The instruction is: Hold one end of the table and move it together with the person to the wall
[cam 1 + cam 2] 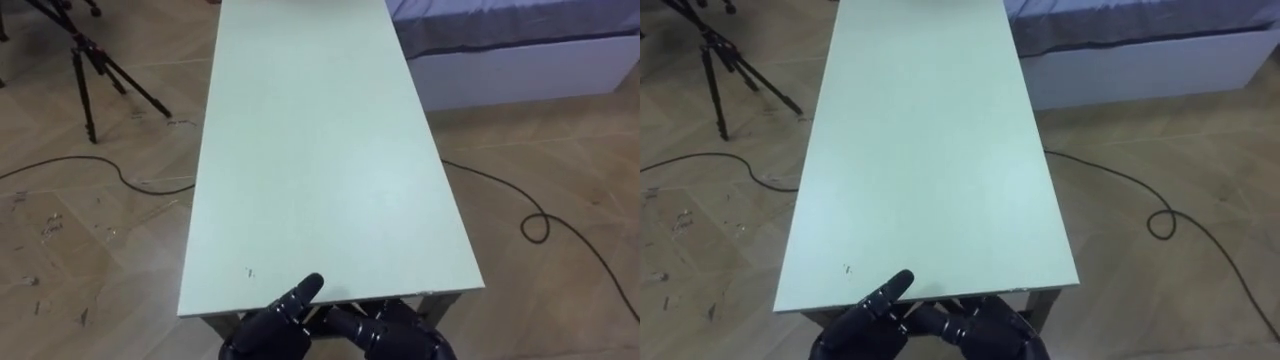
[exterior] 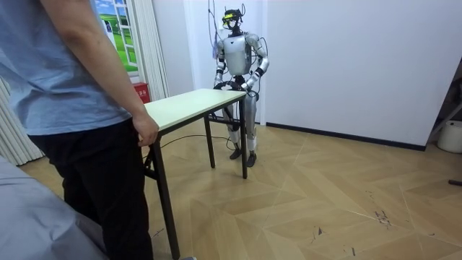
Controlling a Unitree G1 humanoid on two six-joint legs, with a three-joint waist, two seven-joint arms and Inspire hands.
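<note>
A long pale table [image 1: 320, 150] runs straight away from me. My left hand [image 1: 275, 325] is at its near edge, thumb lying on the top and fingers hidden under the edge. My right hand [image 1: 400, 342] sits just below the same edge beside the left, and its hold is hidden. In the room view I stand at the far end of the table [image 2: 189, 107] with both arms down at its end. A person [image 2: 79, 108] stands at the other end, one hand [image 2: 145, 131] on the table's corner.
A black tripod [image 1: 95, 70] stands on the wooden floor to the table's left. A bed [image 1: 520, 50] lies at the right rear. Dark cables [image 1: 530, 225] run over the floor on both sides. In the room view a white bin [image 2: 451, 136] stands by the wall.
</note>
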